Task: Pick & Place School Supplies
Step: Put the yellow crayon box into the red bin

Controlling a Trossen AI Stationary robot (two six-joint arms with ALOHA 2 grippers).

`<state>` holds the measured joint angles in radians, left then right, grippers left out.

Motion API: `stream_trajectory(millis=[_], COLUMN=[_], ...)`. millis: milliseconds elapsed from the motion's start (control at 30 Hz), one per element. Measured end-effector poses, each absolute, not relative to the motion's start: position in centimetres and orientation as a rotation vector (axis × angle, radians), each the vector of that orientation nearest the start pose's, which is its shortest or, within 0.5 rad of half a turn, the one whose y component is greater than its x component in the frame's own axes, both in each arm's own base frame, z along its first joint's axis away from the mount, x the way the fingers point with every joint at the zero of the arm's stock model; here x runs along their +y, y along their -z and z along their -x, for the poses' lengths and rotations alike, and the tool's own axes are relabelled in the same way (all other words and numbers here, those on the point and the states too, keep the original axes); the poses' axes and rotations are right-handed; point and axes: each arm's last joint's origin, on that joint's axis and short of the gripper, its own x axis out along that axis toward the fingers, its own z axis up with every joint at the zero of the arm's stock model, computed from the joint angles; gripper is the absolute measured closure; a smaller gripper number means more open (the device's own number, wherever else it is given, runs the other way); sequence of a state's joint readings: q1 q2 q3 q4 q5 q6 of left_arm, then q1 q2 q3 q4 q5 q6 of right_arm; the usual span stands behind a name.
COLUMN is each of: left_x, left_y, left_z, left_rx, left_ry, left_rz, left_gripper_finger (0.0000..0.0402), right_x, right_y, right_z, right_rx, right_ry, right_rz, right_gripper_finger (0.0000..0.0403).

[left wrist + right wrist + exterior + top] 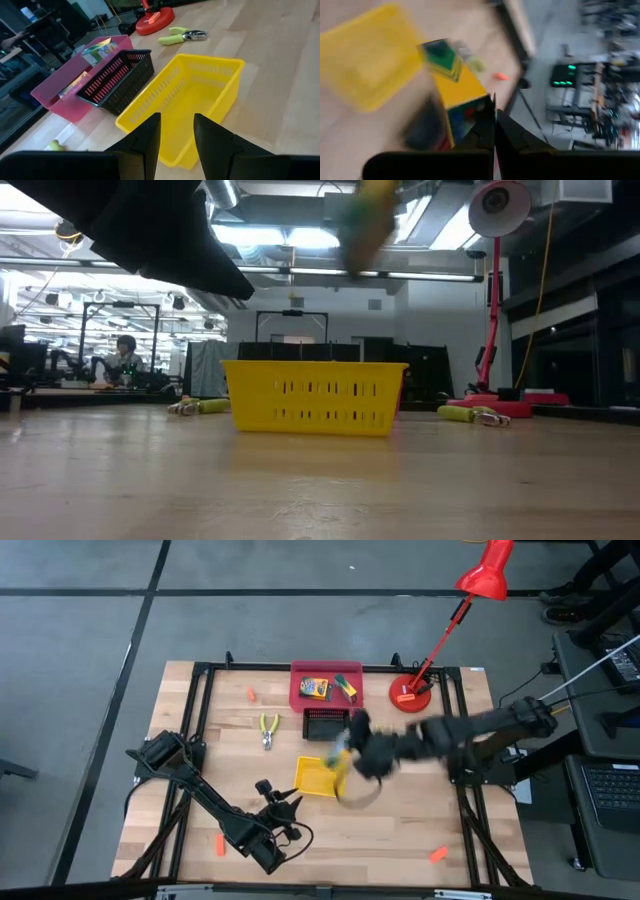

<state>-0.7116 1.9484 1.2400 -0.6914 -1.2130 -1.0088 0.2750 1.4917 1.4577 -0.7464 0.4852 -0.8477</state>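
Hovering above the yellow tray point(314, 776) mid-surface, right gripper point(494, 112) clamped on a crayon box point(455, 90), raised off the wood. Left gripper point(176, 131) slightly parted, holding nothing, near the front edge. Second crayon box point(315, 689) lying in red tray point(297, 702); pliers point(268, 730) just beside black tray point(325, 723).

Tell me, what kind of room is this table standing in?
Probably a robotics lab or workshop: exposed ceiling ducts overhead, a person seated at a cluttered workbench beyond the wooden table, and a laptop beside it.
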Motion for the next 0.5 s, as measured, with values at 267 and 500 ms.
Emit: stream_trajectory(millis=[267,500], left_x=[-20.4,-19.9], left_y=[-14.8,-14.6], left_z=[-28.2,-28.3], left_rx=[0.486,0.484], left_ry=[-0.734,-0.752], left_rz=[-0.218,-0.203], left_gripper_finger=[0.0288,0.0288], right_x=[-3.1,-10.3], right_y=[-37.9,-37.8], right_z=[-32.6,-34.0], right_rx=[0.564,0.367], right_ry=[0.066,0.110], right_rz=[0.908,0.706], right_gripper_finger=[0.0402,0.0403])
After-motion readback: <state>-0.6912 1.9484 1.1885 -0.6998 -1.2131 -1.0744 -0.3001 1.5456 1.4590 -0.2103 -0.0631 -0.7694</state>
